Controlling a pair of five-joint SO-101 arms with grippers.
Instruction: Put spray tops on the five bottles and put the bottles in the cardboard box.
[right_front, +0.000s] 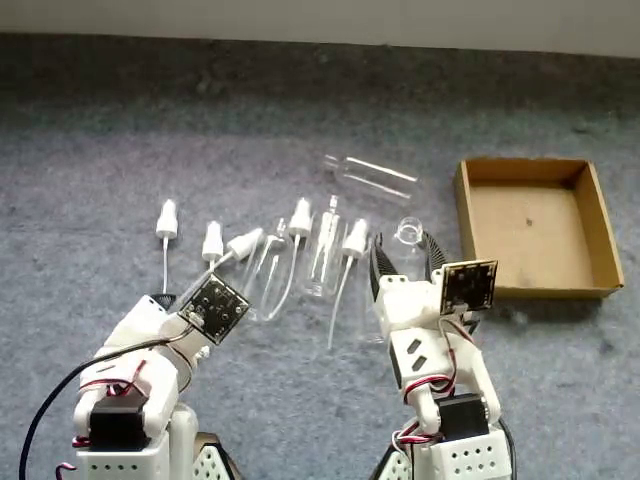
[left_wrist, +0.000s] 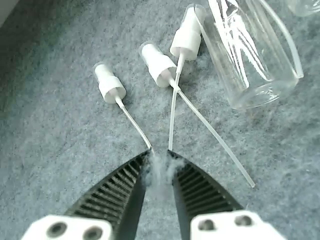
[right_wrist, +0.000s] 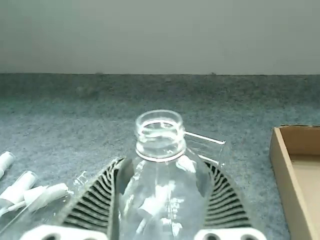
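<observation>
The right tool (right_front: 405, 248) is squeezing a clear bottle (right_wrist: 160, 145) around its body, with the open neck pointing away from the arm. The left tool (left_wrist: 159, 154) is fully shut and holding nothing. Its tips are sitting right at the thin tube ends of two spray tops (left_wrist: 109, 84), which are lying on the worktop (left_wrist: 55, 150) and pointing straight away from it.

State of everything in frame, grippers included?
brown cardboard box: open, empty.
right gripper: shut on a clear plastic bottle.
clear plastic bottle: neck open, no top.
far clear bottle: lying on its side, no top.
white spray tops: loose on the carpet.
left gripper: fully shut, empty.
</observation>
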